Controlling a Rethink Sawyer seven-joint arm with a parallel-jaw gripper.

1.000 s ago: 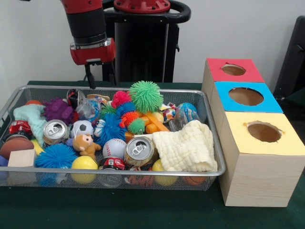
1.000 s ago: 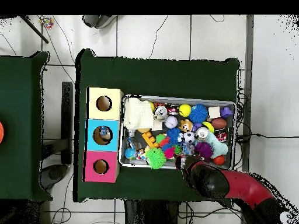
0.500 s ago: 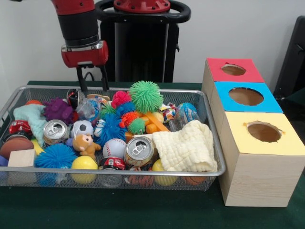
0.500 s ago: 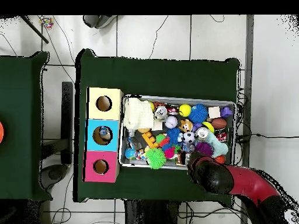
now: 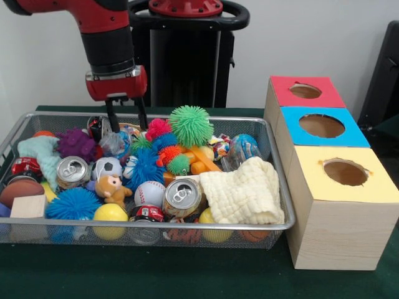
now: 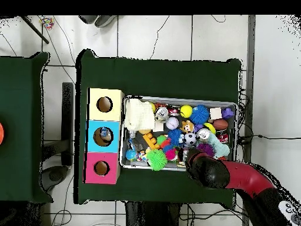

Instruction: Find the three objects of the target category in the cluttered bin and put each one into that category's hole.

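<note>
A wire mesh bin (image 5: 149, 227) is packed with toys: a green spiky ball (image 5: 191, 125), a blue spiky ball (image 5: 146, 168), a purple spiky toy (image 5: 76, 144), two drink cans (image 5: 73, 170) (image 5: 182, 196), a baseball (image 5: 149, 193), a soccer ball (image 5: 107, 167), a teddy bear (image 5: 112, 189) and a cream cloth (image 5: 243, 193). My gripper (image 5: 128, 121) hangs open over the bin's back left part, its tips just above the toys, holding nothing. In the overhead view the arm (image 6: 207, 169) covers the gripper.
Beside the bin stand three wooden boxes with holes on top: red (image 5: 305, 91), blue (image 5: 321, 126) and yellow (image 5: 345, 172). From above they line up as yellow (image 6: 104, 104), blue (image 6: 103, 136) and red (image 6: 101, 168), left of the bin's rim (image 6: 179, 97).
The gripper has come down lower over the bin's back part and shifted slightly sideways. Its fingers stay open. The toys have not moved.
</note>
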